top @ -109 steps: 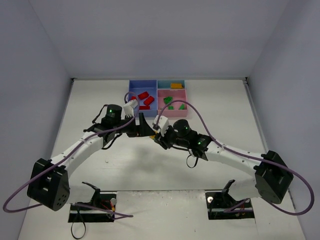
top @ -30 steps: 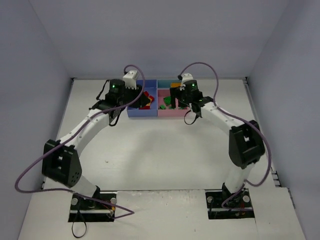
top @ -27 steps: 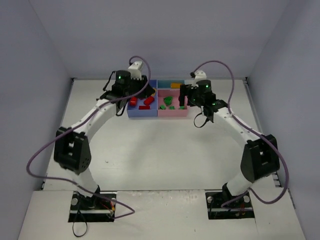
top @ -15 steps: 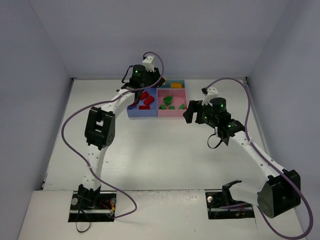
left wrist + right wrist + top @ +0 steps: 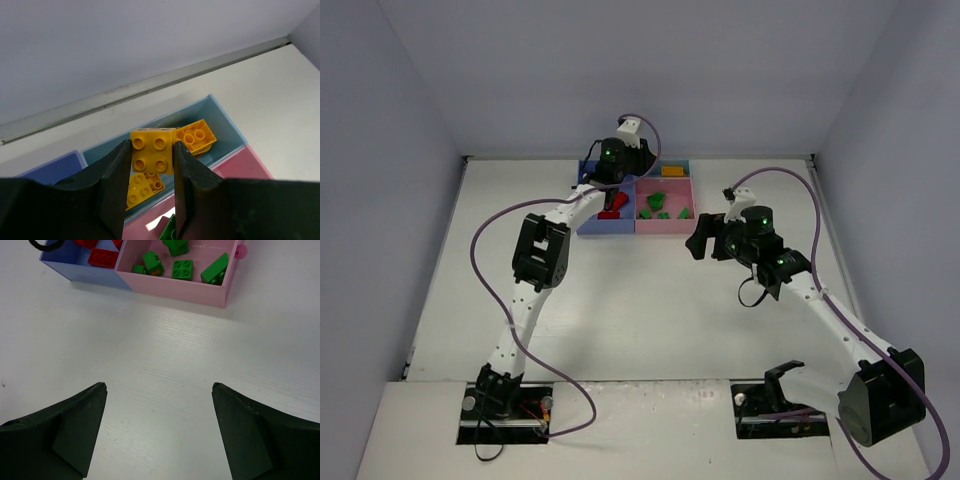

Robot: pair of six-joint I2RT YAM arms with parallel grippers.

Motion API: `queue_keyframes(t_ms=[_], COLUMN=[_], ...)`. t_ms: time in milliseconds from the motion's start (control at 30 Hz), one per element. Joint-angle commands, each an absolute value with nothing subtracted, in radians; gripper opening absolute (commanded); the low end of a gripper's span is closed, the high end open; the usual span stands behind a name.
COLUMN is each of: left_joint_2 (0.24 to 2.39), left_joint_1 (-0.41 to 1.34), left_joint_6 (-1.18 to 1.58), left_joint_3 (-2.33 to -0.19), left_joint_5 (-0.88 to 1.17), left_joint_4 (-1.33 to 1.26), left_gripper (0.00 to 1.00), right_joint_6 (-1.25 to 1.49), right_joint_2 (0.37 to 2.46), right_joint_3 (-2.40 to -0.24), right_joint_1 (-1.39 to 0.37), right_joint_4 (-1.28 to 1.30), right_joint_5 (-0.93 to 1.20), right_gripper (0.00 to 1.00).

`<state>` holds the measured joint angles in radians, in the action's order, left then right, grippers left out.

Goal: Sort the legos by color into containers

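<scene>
My left gripper (image 5: 151, 143) is shut on a yellow four-stud lego (image 5: 153, 151) and holds it above the narrow teal container (image 5: 223, 121). Two more yellow legos (image 5: 199, 136) lie in that tray. In the top view the left gripper (image 5: 638, 172) reaches over the back of the containers. The pink container (image 5: 176, 288) holds several green legos (image 5: 182, 268), and the blue container (image 5: 80, 272) holds red legos (image 5: 103, 257). My right gripper (image 5: 159, 386) hangs open over bare table in front of the pink tray, and shows in the top view as the right gripper (image 5: 700, 240).
The three trays sit joined against the back wall (image 5: 640, 80). White side walls close the table in on the left and right. Purple cables (image 5: 480, 270) loop off both arms.
The left arm stretched further back and right, from over the blue tray to the teal one. The right arm pulled back from the pink tray toward the table's right, its jaws widening.
</scene>
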<state>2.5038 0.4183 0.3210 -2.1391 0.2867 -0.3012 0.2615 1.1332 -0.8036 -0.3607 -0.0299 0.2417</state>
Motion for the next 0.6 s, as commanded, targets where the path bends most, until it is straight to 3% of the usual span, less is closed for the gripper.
queue_keyframes(t_ms=[0, 100, 133, 267, 433, 567], left_joint_2=[2.464, 2.457, 2.454, 2.441, 2.383, 2.277], left_joint_1=[0.426, 0.426, 0.426, 0.422, 0.420, 0.419], left_joint_6=[0.288, 0.287, 0.284, 0.261, 0.256, 0.271], left_joint_3=[-2.189, -2.168, -2.166, -2.167, -2.158, -2.100], left_joint_5=[0.252, 0.250, 0.252, 0.241, 0.238, 0.224], left_joint_4=[-0.364, -0.359, -0.354, -0.328, -0.296, -0.284], left_gripper=[0.16, 0.24, 0.36, 0.59, 0.69, 0.70], right_joint_6=[0.264, 0.253, 0.247, 0.244, 0.232, 0.219], right_joint_2=[1.121, 1.140, 1.149, 1.155, 1.157, 1.146], right_joint_3=[-0.810, -0.818, -0.821, -0.816, -0.822, -0.833], right_joint_1=[-0.362, -0.362, -0.362, -0.362, -0.362, -0.362], right_joint_4=[-0.069, -0.071, -0.072, -0.098, -0.109, -0.109], right_joint_5=[0.242, 0.238, 0.238, 0.256, 0.262, 0.249], right_gripper=[0.83, 0.84, 0.84, 0.84, 0.84, 0.85])
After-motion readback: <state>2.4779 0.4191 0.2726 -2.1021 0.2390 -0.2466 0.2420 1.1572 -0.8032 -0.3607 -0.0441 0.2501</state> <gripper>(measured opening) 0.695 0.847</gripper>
